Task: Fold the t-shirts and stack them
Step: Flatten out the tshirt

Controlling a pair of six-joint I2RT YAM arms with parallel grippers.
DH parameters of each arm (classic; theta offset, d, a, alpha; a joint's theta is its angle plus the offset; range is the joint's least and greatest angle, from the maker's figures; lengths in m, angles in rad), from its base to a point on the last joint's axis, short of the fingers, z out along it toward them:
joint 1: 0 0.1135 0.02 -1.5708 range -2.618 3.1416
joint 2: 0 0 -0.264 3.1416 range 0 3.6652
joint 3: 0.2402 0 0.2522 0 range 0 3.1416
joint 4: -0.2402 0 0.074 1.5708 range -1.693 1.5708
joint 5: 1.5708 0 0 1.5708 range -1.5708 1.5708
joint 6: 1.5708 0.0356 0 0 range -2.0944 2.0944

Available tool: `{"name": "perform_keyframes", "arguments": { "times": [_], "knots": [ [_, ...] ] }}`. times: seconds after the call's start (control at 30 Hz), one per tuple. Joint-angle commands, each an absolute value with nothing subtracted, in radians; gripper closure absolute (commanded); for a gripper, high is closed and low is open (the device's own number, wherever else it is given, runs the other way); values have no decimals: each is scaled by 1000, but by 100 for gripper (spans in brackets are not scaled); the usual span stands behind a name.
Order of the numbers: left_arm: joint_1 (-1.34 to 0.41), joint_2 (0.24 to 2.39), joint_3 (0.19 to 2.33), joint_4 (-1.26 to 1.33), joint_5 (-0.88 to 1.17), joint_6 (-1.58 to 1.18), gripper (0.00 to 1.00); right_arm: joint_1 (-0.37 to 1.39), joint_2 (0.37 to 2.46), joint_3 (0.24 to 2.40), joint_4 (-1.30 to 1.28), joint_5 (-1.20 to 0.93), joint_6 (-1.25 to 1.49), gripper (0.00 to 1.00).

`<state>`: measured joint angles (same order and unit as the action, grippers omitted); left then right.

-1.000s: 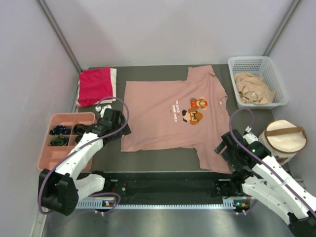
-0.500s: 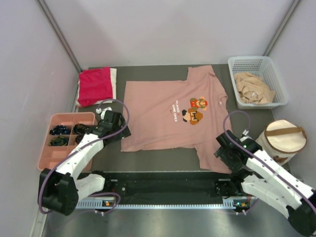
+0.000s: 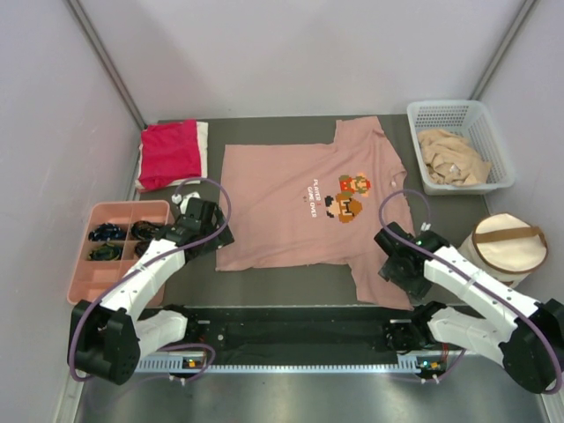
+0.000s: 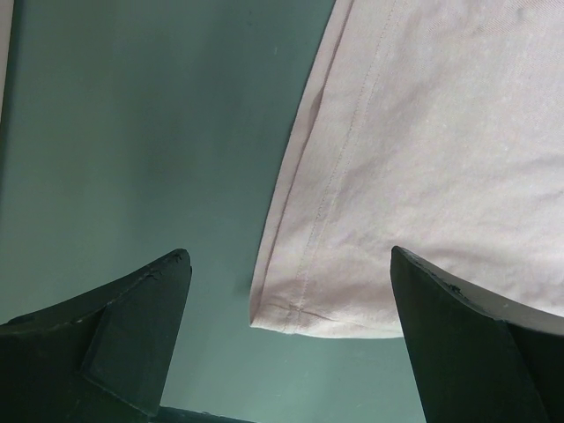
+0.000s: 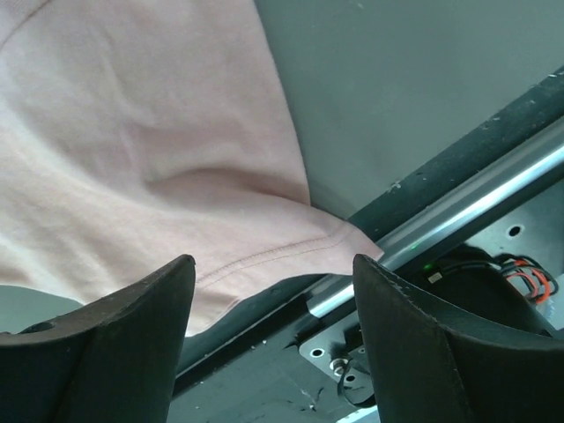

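Observation:
A dusty-pink t-shirt [image 3: 300, 198] with a pixel-art print lies spread flat mid-table. My left gripper [image 3: 217, 239] hovers open over its near-left hem corner; in the left wrist view that corner [image 4: 352, 229] sits between the wide-apart fingers of the gripper [image 4: 289, 256], untouched. My right gripper [image 3: 389, 265] is open above the near sleeve, whose hem [image 5: 264, 238] hangs over the table's front edge between the two fingers of the gripper [image 5: 273, 260]. A folded red t-shirt [image 3: 170, 152] rests on a white one [image 3: 204, 139] at the back left. A tan t-shirt [image 3: 451, 157] is crumpled in a basket.
The white basket [image 3: 445, 107] stands at the back right. A round cream bag [image 3: 507, 247] with a brown strap sits at the right edge. A pink compartment tray [image 3: 97, 280] with small dark items is at the left. A black and metal rail [image 3: 300, 330] runs along the near edge.
My right gripper has turned and come down a little over the near sleeve, and its jaws have narrowed slightly. The left gripper has barely moved.

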<state>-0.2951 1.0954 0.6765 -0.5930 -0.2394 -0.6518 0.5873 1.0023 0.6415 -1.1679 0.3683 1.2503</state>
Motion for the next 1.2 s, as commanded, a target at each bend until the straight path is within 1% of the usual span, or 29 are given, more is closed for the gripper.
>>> {"name": "perform_keyframes", "arguments": {
  "times": [0.0,0.5,0.83,1.17],
  "knots": [
    [-291,1101,676,-551,-242,-647,1,603,1008,623,-1109,361,1236,29],
    [-291,1117,678,-545,-245,-647,1,603,1095,620,-1029,338,1206,29],
    [-290,1115,675,-549,-255,-650,1,603,1149,578,-939,295,1195,34],
    [-290,1117,676,-555,-264,-649,1,611,1252,607,-864,276,1155,33]
  ]
}}
